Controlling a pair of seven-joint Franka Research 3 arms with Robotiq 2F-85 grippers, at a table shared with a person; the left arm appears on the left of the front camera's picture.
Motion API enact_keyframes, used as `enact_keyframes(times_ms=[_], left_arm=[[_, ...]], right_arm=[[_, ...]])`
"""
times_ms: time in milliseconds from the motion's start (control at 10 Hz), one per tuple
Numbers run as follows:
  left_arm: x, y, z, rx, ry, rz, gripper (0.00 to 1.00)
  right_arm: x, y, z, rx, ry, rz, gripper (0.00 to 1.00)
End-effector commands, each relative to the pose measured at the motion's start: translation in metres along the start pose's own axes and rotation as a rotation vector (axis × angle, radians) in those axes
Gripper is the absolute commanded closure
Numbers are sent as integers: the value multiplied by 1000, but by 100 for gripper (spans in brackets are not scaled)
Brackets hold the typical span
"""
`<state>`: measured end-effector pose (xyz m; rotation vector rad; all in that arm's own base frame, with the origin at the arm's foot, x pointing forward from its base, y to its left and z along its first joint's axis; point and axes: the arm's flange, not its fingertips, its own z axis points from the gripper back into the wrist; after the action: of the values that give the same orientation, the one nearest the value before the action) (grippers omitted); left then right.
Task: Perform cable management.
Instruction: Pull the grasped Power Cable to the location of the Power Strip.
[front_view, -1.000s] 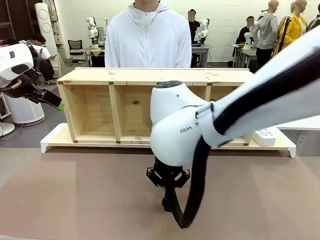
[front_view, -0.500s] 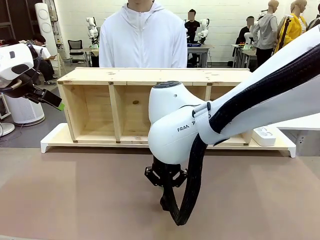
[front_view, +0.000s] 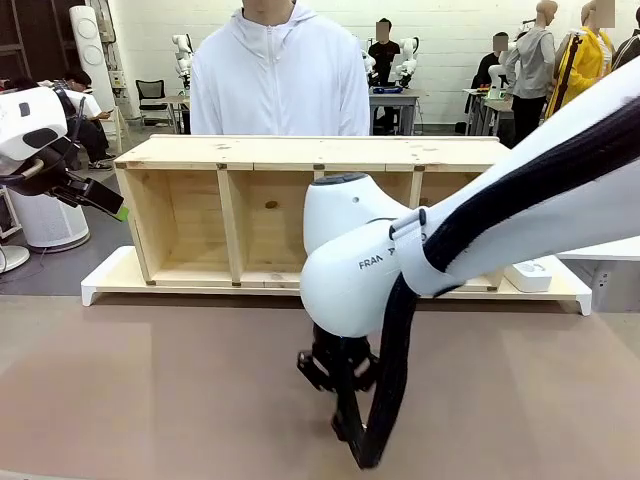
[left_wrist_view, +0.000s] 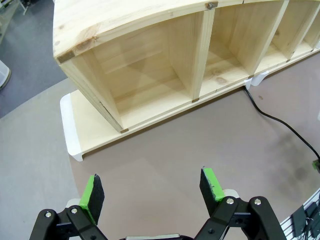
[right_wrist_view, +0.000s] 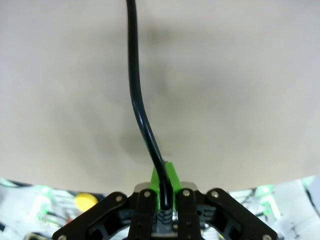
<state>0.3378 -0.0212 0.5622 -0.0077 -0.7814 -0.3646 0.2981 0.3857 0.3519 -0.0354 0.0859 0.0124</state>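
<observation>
The cable (right_wrist_view: 136, 100) is a thin black cord that rises over the brown table top from between the green pads of my right gripper (right_wrist_view: 162, 186), which is shut on it. From the front, that gripper (front_view: 338, 375) hangs low over the middle of the table, under the big white arm joint. In the left wrist view the cable (left_wrist_view: 280, 123) runs from the foot of the wooden shelf toward the right edge. My left gripper (left_wrist_view: 152, 189) is open with nothing between its fingers, held high at the far left (front_view: 118, 211).
A wooden shelf unit (front_view: 250, 150) on a white base board (front_view: 105, 280) stands across the far side, with a person in a white hoodie (front_view: 268, 80) behind it. A white power strip (front_view: 527, 272) lies at the board's right end. My right arm's thick black hose (front_view: 388, 400) loops down to the table.
My right arm's wrist has sunk a little lower over the table with the cable in its grip. The person has shifted to the picture's left. The left arm has stayed put.
</observation>
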Motion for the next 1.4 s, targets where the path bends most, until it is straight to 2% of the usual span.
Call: enact_keyframes(times_ms=[0,300,600,900,1200,1300], left_arm=[[0,0,0,-2,2,19,0],[0,0,0,-2,2,19,0],[0,0,0,-2,2,19,0],[0,0,0,-2,2,19,0],[0,0,0,-2,2,19,0],[0,0,0,-2,2,19,0]], right_arm=[[-44,-61,7,14,50,17,94],[-85,-129,29,47,7,-81,94],[-99,-189,48,51,-15,-164,94],[-77,-230,67,6,-101,-246,94],[-47,-266,87,-83,-235,-330,94],[-37,-276,92,-112,-238,-350,94]])
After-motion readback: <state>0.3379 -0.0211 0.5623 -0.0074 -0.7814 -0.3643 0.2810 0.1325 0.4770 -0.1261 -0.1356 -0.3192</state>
